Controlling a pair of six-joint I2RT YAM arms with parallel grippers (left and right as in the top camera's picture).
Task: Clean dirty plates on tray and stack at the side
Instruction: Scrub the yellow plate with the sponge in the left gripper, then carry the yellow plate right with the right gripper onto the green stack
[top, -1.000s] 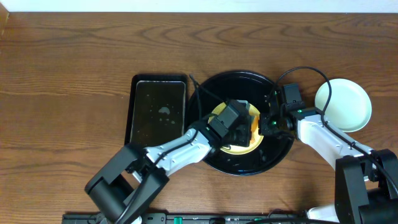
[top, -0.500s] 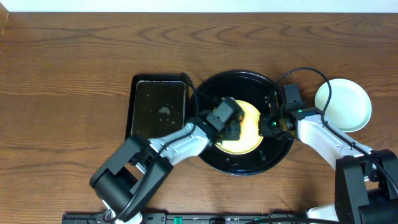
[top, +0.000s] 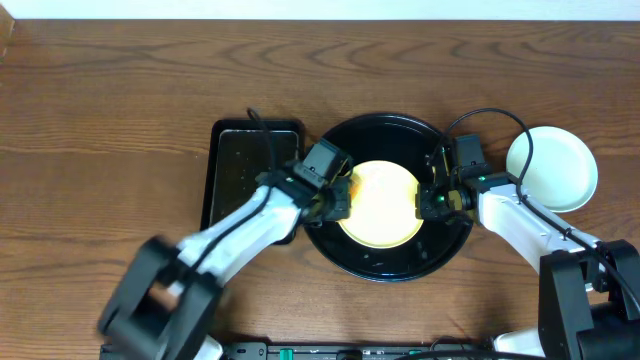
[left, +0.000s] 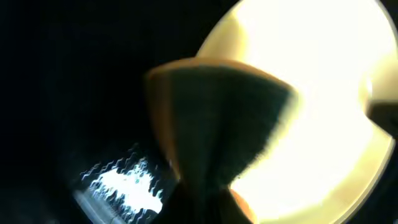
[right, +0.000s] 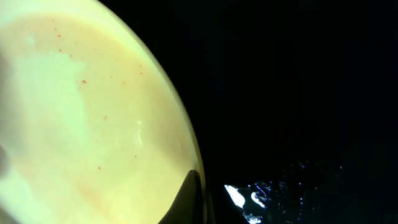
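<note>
The pale yellow plate (top: 385, 205) lies in the round black tray (top: 385, 262). My right gripper (top: 428, 202) is shut on the plate's right rim; one dark finger lies over the rim in the right wrist view (right: 189, 198), where the plate (right: 81, 118) shows a few tiny red specks. My left gripper (top: 338, 196) is at the plate's left edge, shut on an orange-yellow sponge with a dark scrub face (left: 217, 118), blurred in the left wrist view. A pale blue-green plate (top: 552, 168) sits on the table to the right of the tray.
A rectangular black tray (top: 250, 170) with wet spots lies just left of the round tray, right beside my left arm. A black cable loops over the table between the round tray and the pale plate. The wooden table surrounds everything.
My left gripper has swept the sponge leftward from the middle of the yellow plate to its left edge, uncovering the plate. The right arm has not moved.
</note>
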